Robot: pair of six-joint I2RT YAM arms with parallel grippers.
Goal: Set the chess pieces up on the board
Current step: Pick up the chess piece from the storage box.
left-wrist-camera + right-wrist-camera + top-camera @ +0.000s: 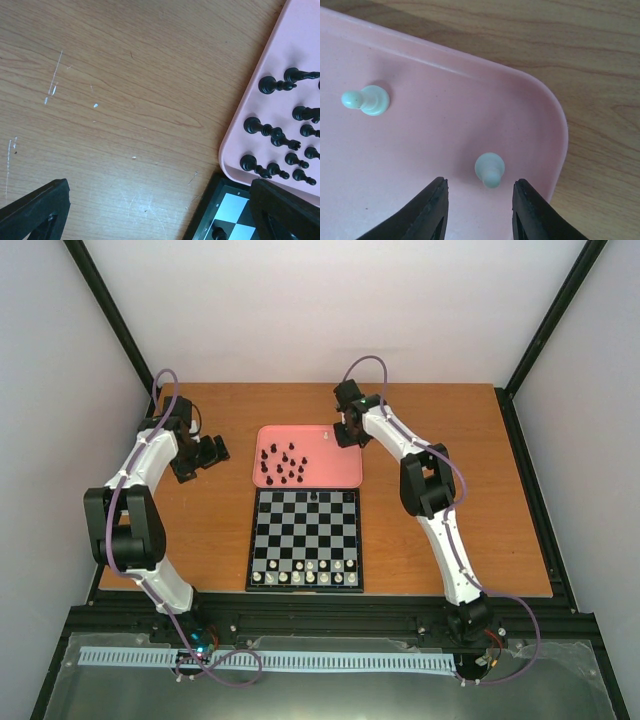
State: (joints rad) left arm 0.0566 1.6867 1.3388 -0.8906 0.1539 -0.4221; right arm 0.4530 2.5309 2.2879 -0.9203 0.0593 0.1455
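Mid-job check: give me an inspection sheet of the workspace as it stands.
Surface: wooden table, scuffed with pale scratches.
Job's things: board holds white pieces on near rows, three black pieces at far end; black pieces and two white pawns in pink tray.
Clutter: nothing seen.
End effectors: left end effector open over bare wood; right end effector closing, straddling a white pawn.
Cables: purple cables along both arms.
Surroundings: white walls, black frame.

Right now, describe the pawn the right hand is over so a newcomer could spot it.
Find the pink tray beyond the board, then its far right corner. The white pawn nearest that corner, between the fingers of the right hand, is it; the other pawn sits farther in.
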